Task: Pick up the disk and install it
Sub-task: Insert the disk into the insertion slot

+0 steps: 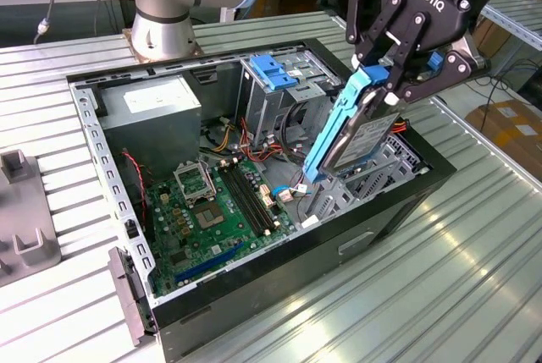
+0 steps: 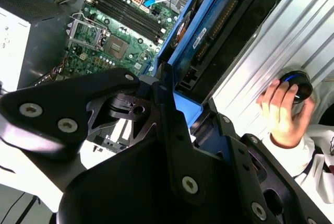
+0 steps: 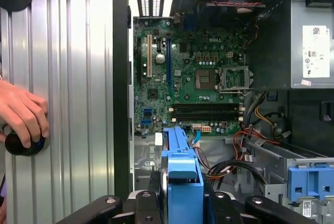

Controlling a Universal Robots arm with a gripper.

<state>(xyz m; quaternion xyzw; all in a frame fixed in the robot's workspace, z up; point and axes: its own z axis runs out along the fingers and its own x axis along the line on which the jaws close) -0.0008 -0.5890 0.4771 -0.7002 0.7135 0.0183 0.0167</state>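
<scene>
Your gripper (image 1: 385, 84) has its fingers (image 1: 409, 50) clamped on the upper end of the disk (image 1: 356, 139). The disk hangs tilted (blue rail facing outward) over the open computer case (image 1: 279, 283), its lower end near the motherboard (image 1: 212, 211). A person's hand (image 3: 21, 112) rests on a black knob (image 3: 21, 144) on the table (image 3: 68, 78).
</scene>
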